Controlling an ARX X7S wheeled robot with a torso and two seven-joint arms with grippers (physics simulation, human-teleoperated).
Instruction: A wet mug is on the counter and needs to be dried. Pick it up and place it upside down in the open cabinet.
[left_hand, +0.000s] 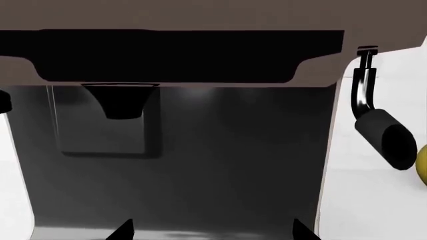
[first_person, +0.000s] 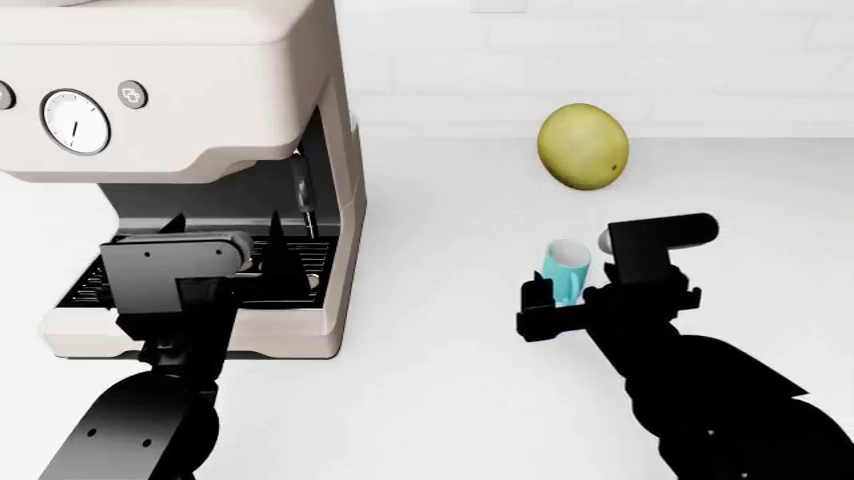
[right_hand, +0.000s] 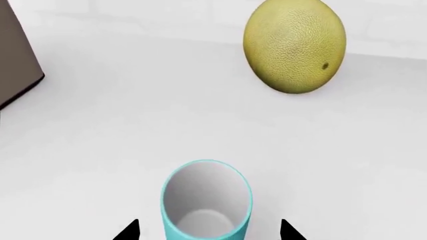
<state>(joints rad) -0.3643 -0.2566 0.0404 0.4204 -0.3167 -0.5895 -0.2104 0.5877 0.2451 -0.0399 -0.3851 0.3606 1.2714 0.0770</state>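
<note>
mug (right_hand: 207, 200) upright on counter (right_hand: 133, 130), between spread tips of right claw (right_hand: 207, 231); left claw (left_hand: 212, 229) spread too.

Smooth matt turquoise mug (right_hand: 206, 200), finely pebbled yellow-green fruit (right_hand: 295, 46), smooth glossy white counter (first_person: 441, 400).

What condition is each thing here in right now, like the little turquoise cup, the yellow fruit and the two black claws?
Small light-turquoise cylindrical mug: upright, empty, between the right gripper's fingertips.
Yellow-green oval fruit: resting on the white counter, untouched.
Right gripper: open, straddling the mug.
Left gripper: open, empty, facing the beige coffee machine.
</note>
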